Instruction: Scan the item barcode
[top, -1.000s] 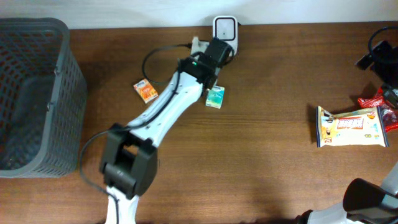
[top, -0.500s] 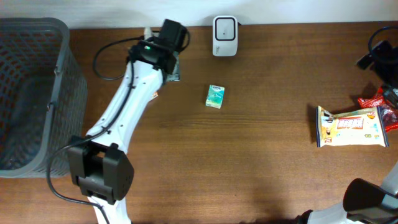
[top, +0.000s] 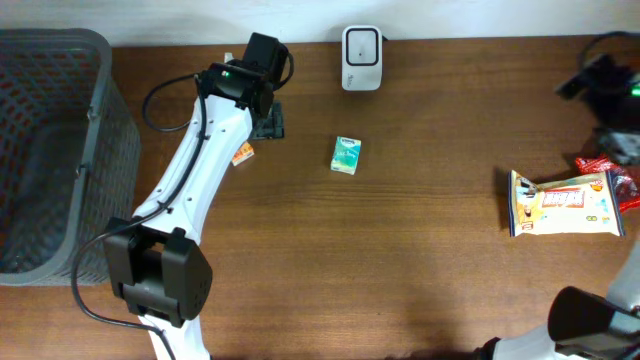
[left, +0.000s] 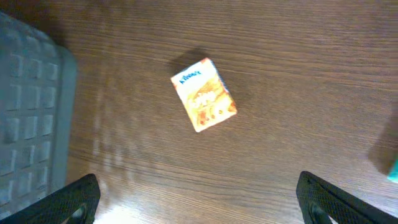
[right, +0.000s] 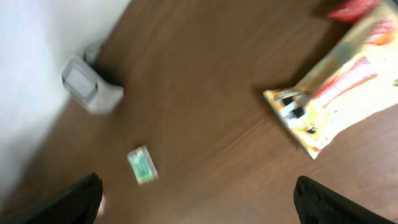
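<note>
- While the left pincer (top: 268, 122) hangs over the wooden table (top: 420, 260), you can see its jaws spread wide and holding nothing.
- Your orange tissue pack (left: 204, 94) lies flat on the wood below that pincer. It sits between the lines of the two fingers and touches neither.
- The green pack (top: 346, 155) lies on the table off to one side of the left pincer, well apart from it.
- The white barcode scanner (top: 361, 45) stands at the table's far edge, beyond the green pack and clear of the left pincer.
- The grey basket (top: 60, 150) sits on the left pincer's other side.
- Your right pincer (right: 199, 193) is also wide and empty, and its camera picture is blurred.
- The snack bag (top: 565, 203) lies below the right pincer, untouched.
</note>
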